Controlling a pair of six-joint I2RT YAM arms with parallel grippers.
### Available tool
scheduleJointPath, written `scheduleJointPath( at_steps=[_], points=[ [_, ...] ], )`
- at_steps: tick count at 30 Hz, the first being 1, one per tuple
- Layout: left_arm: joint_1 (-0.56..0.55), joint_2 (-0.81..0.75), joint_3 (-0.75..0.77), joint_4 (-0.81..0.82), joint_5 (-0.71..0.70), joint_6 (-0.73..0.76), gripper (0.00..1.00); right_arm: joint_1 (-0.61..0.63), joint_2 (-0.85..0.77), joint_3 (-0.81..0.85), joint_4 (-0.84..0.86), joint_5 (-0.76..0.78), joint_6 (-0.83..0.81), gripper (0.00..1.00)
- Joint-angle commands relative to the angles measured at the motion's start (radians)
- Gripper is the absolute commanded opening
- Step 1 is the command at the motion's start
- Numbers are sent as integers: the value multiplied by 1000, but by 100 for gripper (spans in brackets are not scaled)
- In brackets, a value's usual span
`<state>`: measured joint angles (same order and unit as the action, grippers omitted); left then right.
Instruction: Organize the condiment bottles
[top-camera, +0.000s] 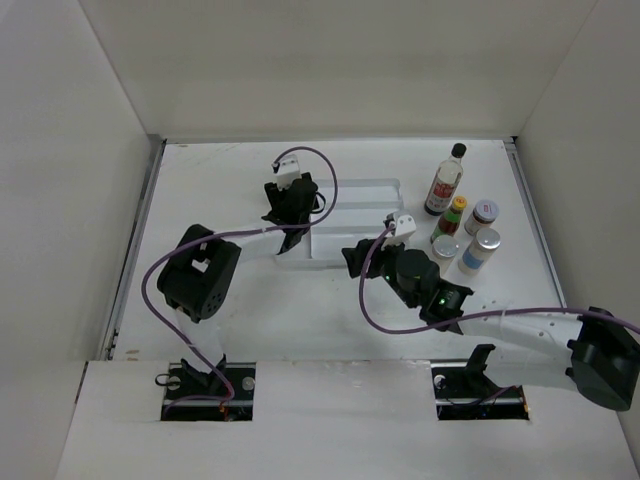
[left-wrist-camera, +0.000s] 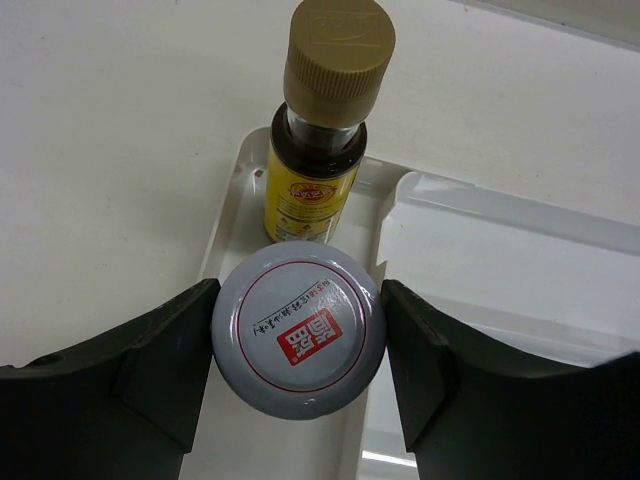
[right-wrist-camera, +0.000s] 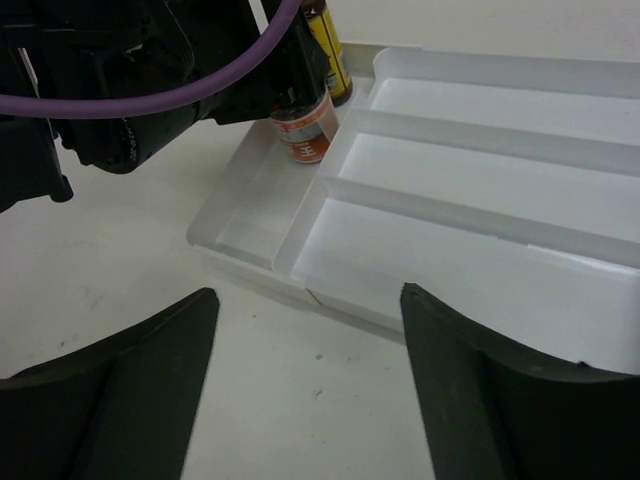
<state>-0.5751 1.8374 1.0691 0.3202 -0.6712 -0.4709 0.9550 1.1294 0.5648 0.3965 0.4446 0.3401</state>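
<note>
My left gripper (top-camera: 294, 196) (left-wrist-camera: 300, 350) is shut on a short silver-lidded jar (left-wrist-camera: 298, 318) with a red label (right-wrist-camera: 305, 130), low in the left narrow compartment of the white divided tray (top-camera: 365, 186). The small yellow bottle (left-wrist-camera: 318, 150) stands in the same compartment just beyond the jar. My right gripper (top-camera: 352, 258) (right-wrist-camera: 305, 335) is open and empty over the table at the tray's near edge (right-wrist-camera: 330, 300). Right of the tray stand the tall clear black-capped bottle (top-camera: 445, 180), the yellow-capped green bottle (top-camera: 452, 215) and three silver-lidded jars (top-camera: 485, 212), (top-camera: 447, 246), (top-camera: 480, 250).
The tray's long compartments (right-wrist-camera: 500, 180) hold nothing. The left arm's body and purple cable (right-wrist-camera: 150, 80) fill the area left of the tray. White walls enclose the table on the left, back and right.
</note>
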Motion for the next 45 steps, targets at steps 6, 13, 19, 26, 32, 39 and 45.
scheduleJointPath(
  at_steps=[6,13,19,26,32,39,45],
  points=[
    [-30,-124,-50,180,-27,25,85,-5,-92,-16,44,20,-21,39],
    [-105,-378,-257,278,-37,58,99,-31,-239,-16,-10,83,-29,61],
    [-192,-668,-458,313,-48,67,87,-162,-270,139,-263,216,-39,78],
    [-203,-1018,-756,274,-48,29,78,-402,-201,277,-455,332,-76,93],
    [-171,-1283,-899,137,-68,-41,83,-566,-67,363,-548,275,-76,98],
    [-137,-1193,-903,187,-2,-77,84,-647,41,389,-555,175,-44,97],
    [-139,-1149,-908,217,-1,-94,84,-686,95,388,-532,109,-24,81]
  ],
)
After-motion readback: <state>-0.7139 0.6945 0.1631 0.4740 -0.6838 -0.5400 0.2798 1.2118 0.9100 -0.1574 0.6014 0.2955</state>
